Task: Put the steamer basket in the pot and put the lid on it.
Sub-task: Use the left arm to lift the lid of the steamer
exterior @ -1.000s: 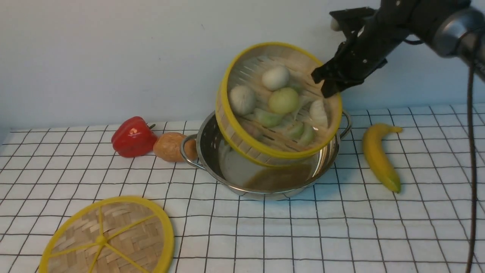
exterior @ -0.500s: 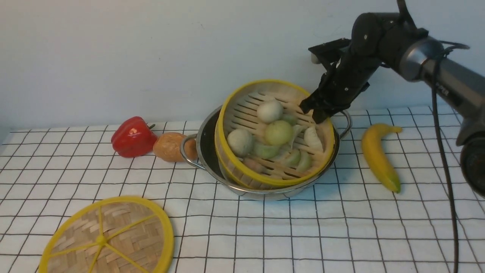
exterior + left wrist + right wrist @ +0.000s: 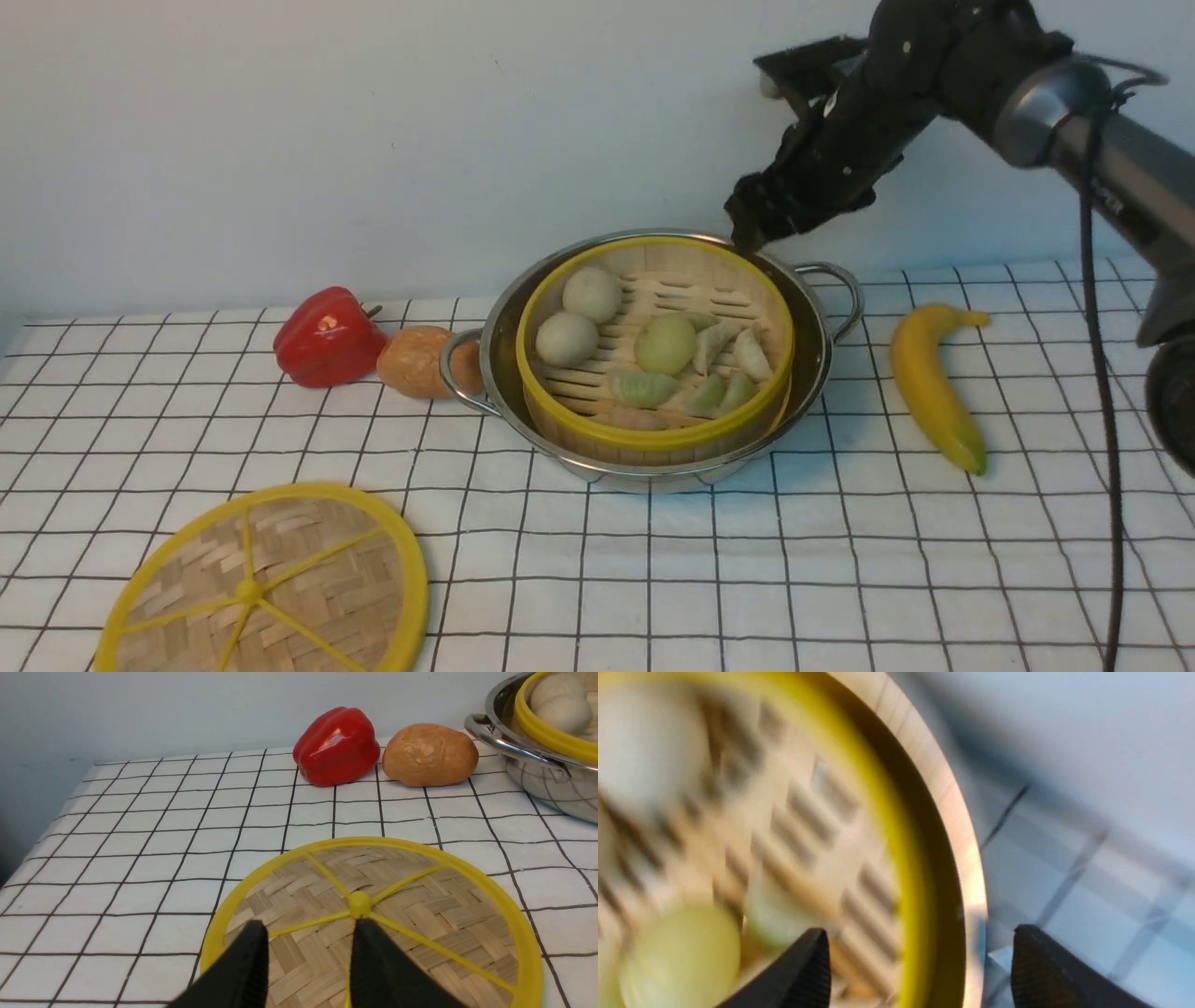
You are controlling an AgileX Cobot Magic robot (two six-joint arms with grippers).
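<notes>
Gridded bench (image 3: 709, 569) meets a pale wall (image 3: 280, 140). My right hand (image 3: 750, 224) hangs released above the pot's (image 3: 808, 359) far rim. My left hand (image 3: 308, 938) is released too, short of the lid (image 3: 397, 914).

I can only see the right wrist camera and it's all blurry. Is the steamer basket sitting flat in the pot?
Observer: Yes. The front view shows the steamer basket level inside the pot.
Operator: Where's the lid?
Observer: The lid lies flat on the table, at the front on the robot's left, apart from the pot.
Operator: Is the other tool close to it?
Observer: The left tool hovers part open short of the lid, on its near side.
</notes>
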